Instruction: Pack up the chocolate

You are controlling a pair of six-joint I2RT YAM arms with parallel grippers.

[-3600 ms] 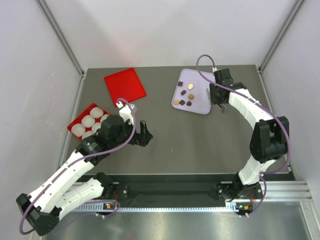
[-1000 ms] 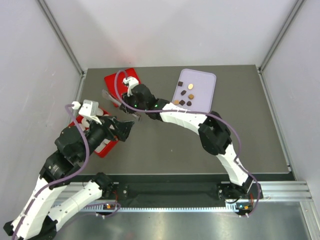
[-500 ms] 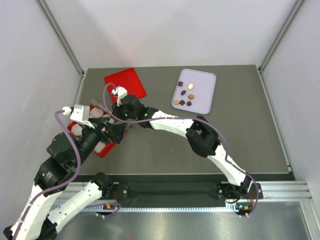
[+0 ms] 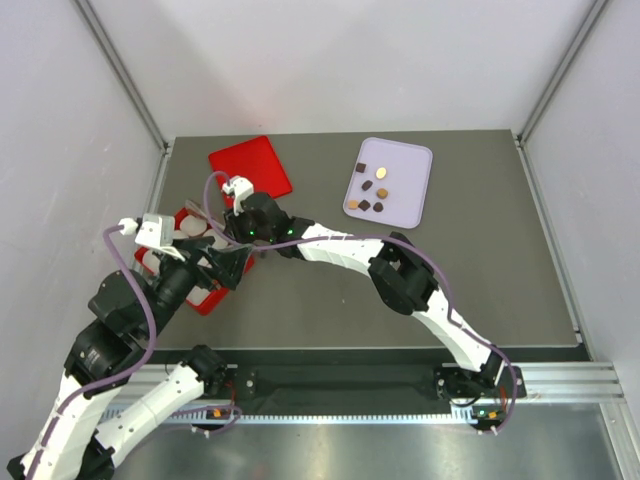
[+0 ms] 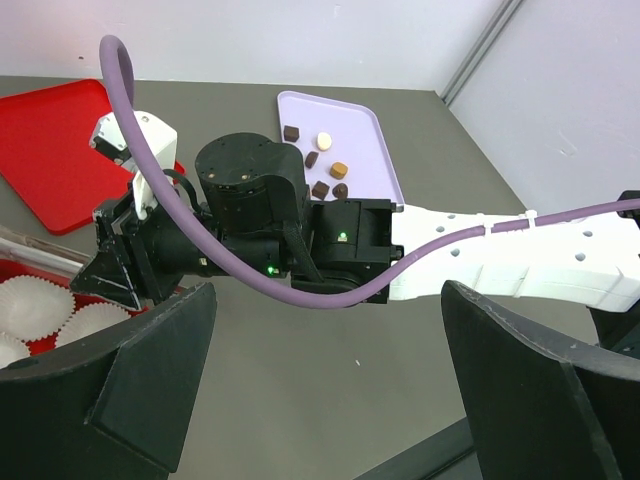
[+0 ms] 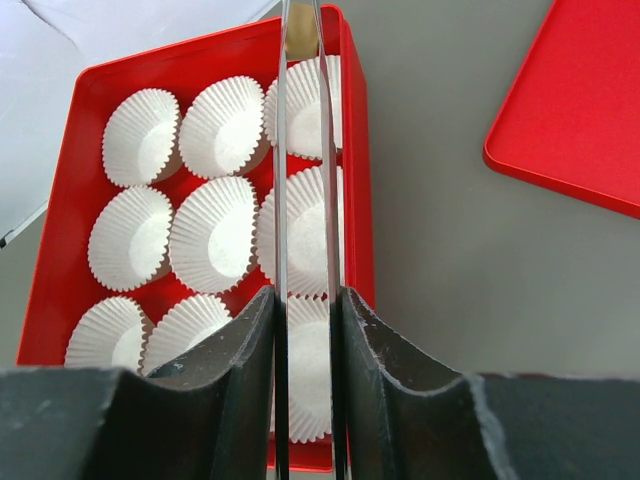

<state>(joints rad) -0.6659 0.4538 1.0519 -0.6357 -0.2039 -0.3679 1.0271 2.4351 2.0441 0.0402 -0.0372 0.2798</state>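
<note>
As tweezers (image 6: 281, 180) pinch chocolate (image 6: 300, 41), red box (image 6: 62, 205) beneath.

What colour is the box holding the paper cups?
The box is red, clearest in the right wrist view.

L gripper (image 5: 330, 395) jaws wide apart; R gripper (image 6: 306, 350) stretched across leftward, clamped on tweezers (image 6: 282, 200).

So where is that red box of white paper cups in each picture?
Top external: the red square box of white paper cups sits at left, partly hidden by arms.
Left wrist: bottom-left corner.
Right wrist: fills the left half, beneath thin tongs.
Shared landmark: the flat red lid beside it.
</note>
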